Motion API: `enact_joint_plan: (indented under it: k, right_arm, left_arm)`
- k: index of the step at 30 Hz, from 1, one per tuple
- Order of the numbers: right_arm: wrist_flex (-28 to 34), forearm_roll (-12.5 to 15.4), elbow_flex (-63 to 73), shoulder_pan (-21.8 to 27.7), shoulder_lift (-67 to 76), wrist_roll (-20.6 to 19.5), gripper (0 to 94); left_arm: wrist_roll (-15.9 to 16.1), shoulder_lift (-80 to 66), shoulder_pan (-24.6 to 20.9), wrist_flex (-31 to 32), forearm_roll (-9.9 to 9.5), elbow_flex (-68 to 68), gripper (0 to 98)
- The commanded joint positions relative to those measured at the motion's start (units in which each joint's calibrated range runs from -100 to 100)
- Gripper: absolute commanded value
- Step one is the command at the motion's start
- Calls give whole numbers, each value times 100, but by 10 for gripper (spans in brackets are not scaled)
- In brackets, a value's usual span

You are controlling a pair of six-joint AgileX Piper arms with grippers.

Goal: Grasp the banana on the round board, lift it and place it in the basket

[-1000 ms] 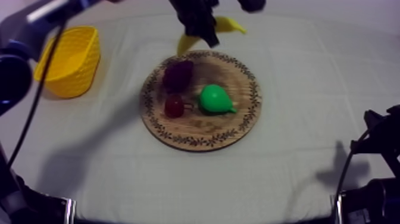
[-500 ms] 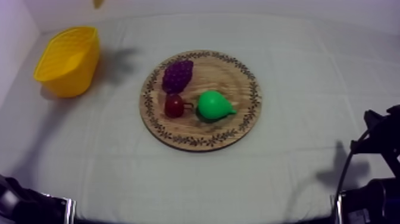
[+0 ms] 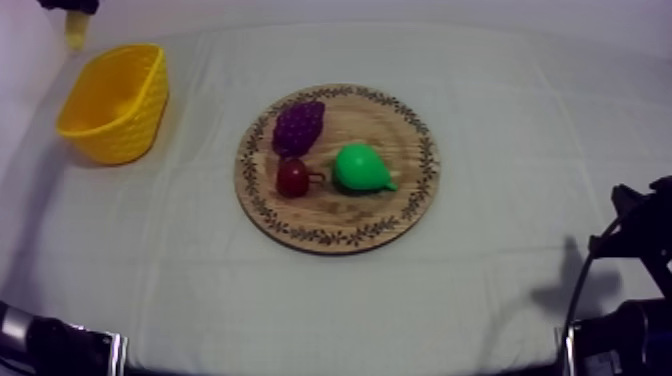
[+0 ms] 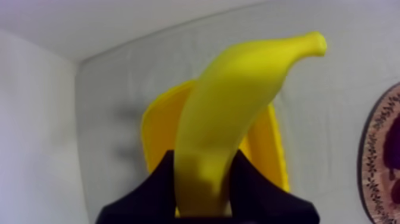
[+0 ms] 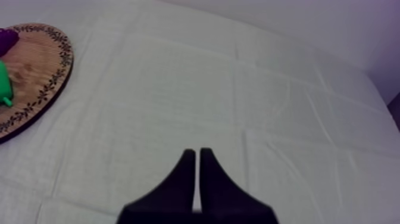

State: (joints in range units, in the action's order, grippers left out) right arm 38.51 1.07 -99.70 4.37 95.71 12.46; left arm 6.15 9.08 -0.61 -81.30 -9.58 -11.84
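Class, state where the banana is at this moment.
The banana is off the wooden board, clamped in the left gripper and held up above the yellow basket at the table's left side, as the left wrist view shows.

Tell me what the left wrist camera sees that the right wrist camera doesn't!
Left wrist view: the banana, held in the left gripper, with the yellow basket behind it.
Right wrist view: the right gripper, shut on nothing above the cloth, and a sliver of the green pear.
Both: the wooden board with its patterned rim, lying on the cloth.
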Motion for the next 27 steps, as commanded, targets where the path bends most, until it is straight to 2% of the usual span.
enact_joint_plan:
  k: [1, 11, 13, 20, 27]
  right_arm:
    - [4, -2, 3, -1, 4, 2, 6]
    - [4, -2, 3, -1, 4, 2, 6]
    - [4, -2, 3, -1, 4, 2, 6]
    - [4, -2, 3, -1, 4, 2, 6]
    - [4, -2, 3, -1, 4, 2, 6]
  left_arm:
    - [-6, 12, -132, 43, 9, 92, 200]
    - [-11, 118, -233, 150, 28, 396, 244]
    - [8, 125, -242, 164, 35, 455, 291]
    - [57, 7, -285, 342, 43, 744, 556]
    - [65, -82, -342, 429, 60, 859, 621]
